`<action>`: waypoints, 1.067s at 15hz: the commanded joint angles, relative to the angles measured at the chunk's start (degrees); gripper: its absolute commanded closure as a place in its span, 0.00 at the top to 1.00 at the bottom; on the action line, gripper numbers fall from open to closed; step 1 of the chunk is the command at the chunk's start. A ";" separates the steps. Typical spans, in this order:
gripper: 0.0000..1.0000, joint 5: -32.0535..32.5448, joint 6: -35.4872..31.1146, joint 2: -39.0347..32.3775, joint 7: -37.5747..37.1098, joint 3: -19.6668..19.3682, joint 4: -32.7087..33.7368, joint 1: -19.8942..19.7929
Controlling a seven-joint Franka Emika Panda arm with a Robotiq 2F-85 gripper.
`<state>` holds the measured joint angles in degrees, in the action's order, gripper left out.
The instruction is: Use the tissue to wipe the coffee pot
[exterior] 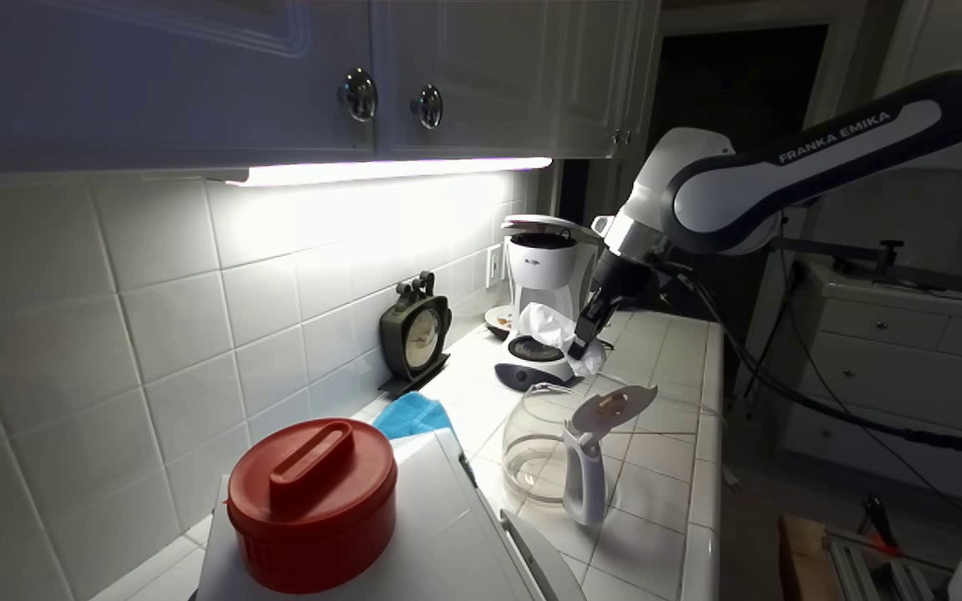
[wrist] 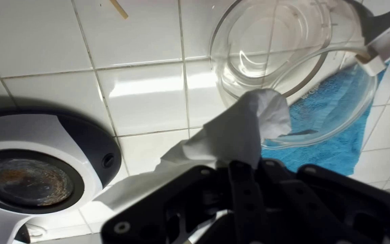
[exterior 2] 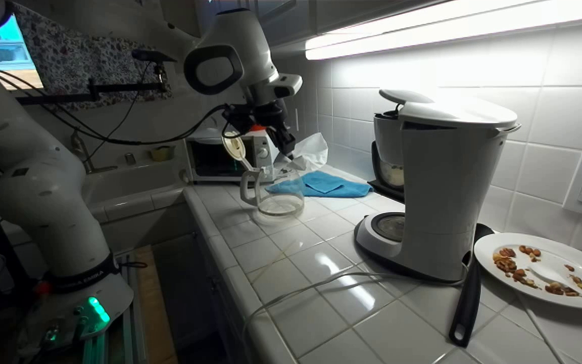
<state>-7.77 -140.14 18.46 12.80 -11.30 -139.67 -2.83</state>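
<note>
The coffee pot, a clear glass carafe, stands upright on the tiled counter in both exterior views [exterior: 523,455] [exterior 2: 281,205], with its white handle and its lid tilted up. It also shows at the upper right of the wrist view [wrist: 259,37], its rim toward the camera. My gripper [exterior: 581,346] [exterior 2: 288,151] [wrist: 244,166] is shut on the tissue, a crumpled white sheet [exterior: 544,324] [exterior 2: 313,150] [wrist: 230,135] that spreads out from the fingertips. The gripper holds it above the counter. In the wrist view the tissue overlaps the carafe's rim; I cannot tell if they touch.
A white coffee machine [exterior: 541,271] [exterior 2: 437,202] [wrist: 39,132] stands near the carafe, with its cord [exterior 2: 316,285] on the counter. A light-blue cloth [exterior: 412,415] [exterior 2: 329,184] [wrist: 333,157] lies by the wall. A red-lidded container [exterior: 314,509] sits on a white oven [exterior: 439,526].
</note>
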 commanded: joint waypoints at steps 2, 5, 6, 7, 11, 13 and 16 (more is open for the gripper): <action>0.00 -2.71 4.49 0.33 3.55 -0.13 0.91 1.47; 0.00 -3.04 6.20 -0.30 4.53 0.01 0.96 2.04; 0.00 -3.04 6.64 -0.45 4.77 0.11 0.96 2.21; 0.00 -2.93 7.00 -0.62 4.97 0.21 0.97 2.28; 0.02 -1.41 6.40 -0.59 3.60 0.98 0.42 1.69; 0.02 -1.36 6.49 -0.91 3.55 1.19 0.46 1.69; 0.02 -1.36 6.49 -1.04 3.55 1.24 0.46 1.69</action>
<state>-8.91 -133.84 17.45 16.24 -10.73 -139.32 -0.46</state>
